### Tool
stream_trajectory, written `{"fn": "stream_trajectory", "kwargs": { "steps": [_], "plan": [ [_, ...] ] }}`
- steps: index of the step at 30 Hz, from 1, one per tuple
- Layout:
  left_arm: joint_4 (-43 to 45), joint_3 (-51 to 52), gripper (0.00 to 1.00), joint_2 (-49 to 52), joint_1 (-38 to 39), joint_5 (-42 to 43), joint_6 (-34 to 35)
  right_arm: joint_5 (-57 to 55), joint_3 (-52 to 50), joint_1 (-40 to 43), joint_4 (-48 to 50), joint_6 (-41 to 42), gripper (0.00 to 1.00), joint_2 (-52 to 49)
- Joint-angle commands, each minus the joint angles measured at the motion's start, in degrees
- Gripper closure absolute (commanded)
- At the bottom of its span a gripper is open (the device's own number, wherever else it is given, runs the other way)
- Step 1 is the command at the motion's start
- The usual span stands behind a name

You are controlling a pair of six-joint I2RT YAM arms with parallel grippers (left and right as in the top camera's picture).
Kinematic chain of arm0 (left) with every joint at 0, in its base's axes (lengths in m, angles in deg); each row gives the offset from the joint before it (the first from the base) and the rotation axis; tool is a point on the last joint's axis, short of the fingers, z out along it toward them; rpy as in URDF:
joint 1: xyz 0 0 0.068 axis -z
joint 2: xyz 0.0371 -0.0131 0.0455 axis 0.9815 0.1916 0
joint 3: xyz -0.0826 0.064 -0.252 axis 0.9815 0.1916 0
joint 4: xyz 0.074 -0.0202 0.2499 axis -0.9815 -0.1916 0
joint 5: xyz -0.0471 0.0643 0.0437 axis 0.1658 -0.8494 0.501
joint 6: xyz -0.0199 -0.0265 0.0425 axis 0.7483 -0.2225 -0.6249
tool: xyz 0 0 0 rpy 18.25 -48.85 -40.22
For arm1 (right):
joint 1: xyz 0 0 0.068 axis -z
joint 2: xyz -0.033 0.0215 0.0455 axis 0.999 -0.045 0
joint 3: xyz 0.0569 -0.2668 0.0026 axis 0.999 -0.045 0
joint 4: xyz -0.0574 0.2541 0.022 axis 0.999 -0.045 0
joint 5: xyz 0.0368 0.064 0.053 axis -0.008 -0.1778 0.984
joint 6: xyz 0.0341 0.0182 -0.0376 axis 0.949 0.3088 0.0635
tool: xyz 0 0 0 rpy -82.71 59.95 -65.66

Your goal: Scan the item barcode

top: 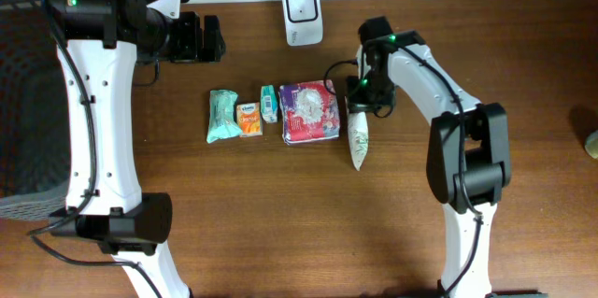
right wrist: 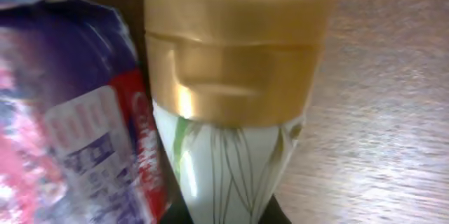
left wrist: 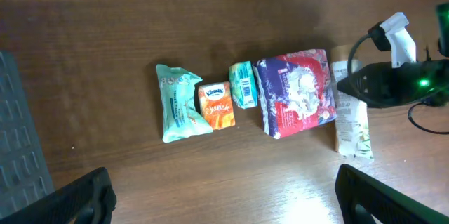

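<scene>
I have the right fingers [right wrist: 280,217] pressed together near the cap end of the white tube [top: 358,139]. Its gold cap points toward the wrist camera. The tube lies on the counter [top: 234,223], just beside the purple-and-red packet [top: 308,111], so the grasp is the step in hand. The left fingers [left wrist: 77,199] stand wide apart, holding nothing. Next, I judge, I must lift the tube and carry it to the white scanner [top: 304,1] at the back. I'd turn it until its barcode, which I cannot see, faces the window.
</scene>
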Motion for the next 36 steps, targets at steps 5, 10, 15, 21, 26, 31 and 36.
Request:
{"fn": "stream_trajectory", "kwargs": {
  "steps": [5,10,15,21,26,31,36],
  "plan": [
    [0.0,0.0,0.01,0.3,-0.3,0.0,0.2,49.0,-0.1,10.3,-2.5,-13.1,0.96,0.7],
    [0.0,0.0,0.01,0.3,-0.3,0.0,0.2,74.0,-0.1,14.9,-4.0,-26.8,0.96,0.7],
    [0.0,0.0,0.01,0.3,-0.3,0.0,0.2,74.0,0.8,14.1,-3.3,-27.4,0.96,1.9],
    [0.0,0.0,0.01,0.3,-0.3,0.0,0.2,74.0,4.5,13.7,-3.2,-34.3,0.96,8.3],
    [0.0,0.0,0.01,0.4,-0.3,0.0,0.2,74.0,5.4,13.7,1.7,-34.3,0.96,15.0],
    [0.0,0.0,0.01,0.3,-0.3,0.0,0.2,73.9,5.4,13.7,1.7,-32.5,0.96,16.8],
    [0.0,0.0,0.01,0.3,-0.3,0.0,0.2,73.9,5.4,13.6,1.7,-30.6,0.96,16.8]
  ]
}}
